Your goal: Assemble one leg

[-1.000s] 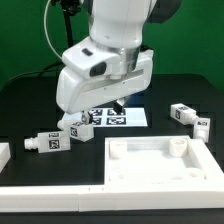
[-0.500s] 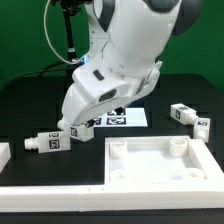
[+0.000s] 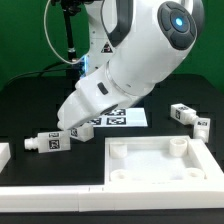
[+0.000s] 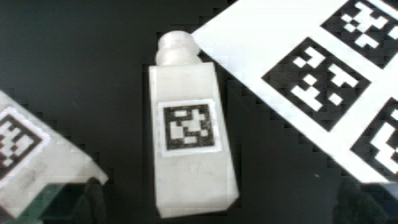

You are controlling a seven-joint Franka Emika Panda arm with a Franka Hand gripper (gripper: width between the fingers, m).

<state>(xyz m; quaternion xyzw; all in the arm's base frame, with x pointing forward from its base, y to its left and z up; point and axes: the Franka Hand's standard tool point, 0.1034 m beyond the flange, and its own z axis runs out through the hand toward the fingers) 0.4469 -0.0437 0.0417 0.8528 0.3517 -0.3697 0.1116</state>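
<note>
In the wrist view a white leg (image 4: 189,135) lies on the black table, its tag face up and its rounded tip pointing away. My gripper (image 4: 214,205) is open and straddles the leg's near end. The dark fingers (image 4: 64,200) stand well apart from it on both sides. A second leg (image 4: 36,150) lies close beside it. In the exterior view the gripper (image 3: 72,124) is tilted down over the leg (image 3: 78,130) at the marker board's left end. It is mostly hidden by the arm. Another leg (image 3: 46,142) lies further left.
The marker board (image 3: 120,118) (image 4: 329,70) lies just beside the gripper. Two more legs (image 3: 182,113) (image 3: 203,127) lie at the exterior view's right. The large white tabletop (image 3: 160,168) sits in front. A white rail (image 3: 50,196) runs along the front edge.
The arm has swung and tilted over, with the wrist leaning down toward the exterior view's left. The gripper has come lower over the legs beside the marker board. No part has moved.
</note>
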